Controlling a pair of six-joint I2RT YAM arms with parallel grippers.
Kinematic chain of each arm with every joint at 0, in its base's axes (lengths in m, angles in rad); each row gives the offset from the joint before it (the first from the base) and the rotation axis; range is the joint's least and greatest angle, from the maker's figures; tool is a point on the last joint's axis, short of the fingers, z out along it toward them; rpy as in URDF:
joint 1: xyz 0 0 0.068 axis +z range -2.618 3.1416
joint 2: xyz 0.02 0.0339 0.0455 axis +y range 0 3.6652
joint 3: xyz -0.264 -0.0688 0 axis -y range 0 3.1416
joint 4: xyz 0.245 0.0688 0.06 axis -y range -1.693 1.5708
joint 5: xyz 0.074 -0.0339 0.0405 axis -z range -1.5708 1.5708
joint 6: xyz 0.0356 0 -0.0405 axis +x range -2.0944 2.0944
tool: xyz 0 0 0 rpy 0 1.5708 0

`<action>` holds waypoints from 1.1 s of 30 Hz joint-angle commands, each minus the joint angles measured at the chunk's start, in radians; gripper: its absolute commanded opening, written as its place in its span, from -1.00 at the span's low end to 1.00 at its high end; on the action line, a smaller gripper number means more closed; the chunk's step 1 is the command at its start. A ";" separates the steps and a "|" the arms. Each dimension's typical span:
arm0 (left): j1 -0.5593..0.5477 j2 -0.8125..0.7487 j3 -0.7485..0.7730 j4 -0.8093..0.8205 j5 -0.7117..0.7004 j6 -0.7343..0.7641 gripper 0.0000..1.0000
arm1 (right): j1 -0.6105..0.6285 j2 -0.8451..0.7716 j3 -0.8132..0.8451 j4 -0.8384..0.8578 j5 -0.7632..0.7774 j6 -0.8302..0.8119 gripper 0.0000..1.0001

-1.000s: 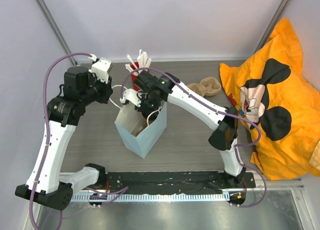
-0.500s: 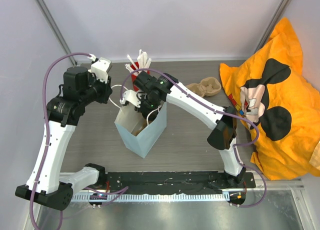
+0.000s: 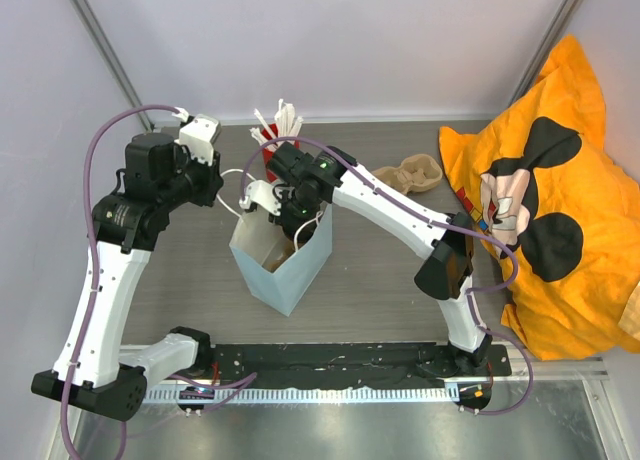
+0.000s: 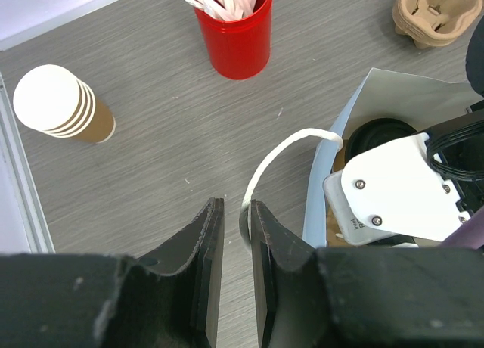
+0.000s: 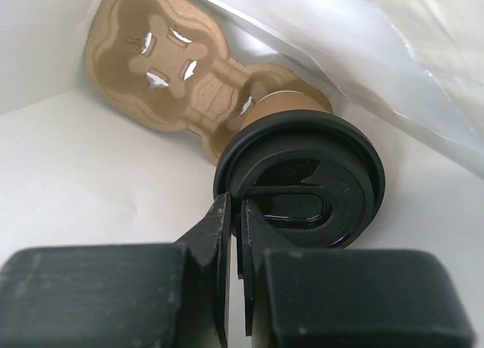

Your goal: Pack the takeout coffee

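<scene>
Kraft takeout coffee (image 5: pixel 289 103), black lid (image 5: pixel 333 155) on, is down inside the bag (image 3: pixel 300 272) and looks seated in the moulded carrier (image 5: pixel 151 68), just ahead of the right end effector (image 5: pixel 236 212), which is clenched on the lid's near rim. Left end effector (image 4: pixel 236 209) grasps the bag's white handle (image 4: pixel 280 153); remaining, I'd judge: release, withdraw. Cup's long axis runs roughly along the right fingers, lid facing them, base away.

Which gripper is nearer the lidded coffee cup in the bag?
Right. The right gripper pinches the coffee cup by its lid inside the bag; the left gripper is outside, holding its handle.
</scene>
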 commanded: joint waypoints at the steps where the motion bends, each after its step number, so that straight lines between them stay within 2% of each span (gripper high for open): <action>1: 0.010 -0.022 0.005 0.043 0.016 -0.008 -0.52 | 0.002 -0.022 0.005 0.010 -0.019 -0.016 -0.98; 33: 0.023 -0.034 -0.004 0.045 0.038 -0.012 -0.53 | 0.002 -0.008 -0.016 0.019 -0.026 -0.017 -0.98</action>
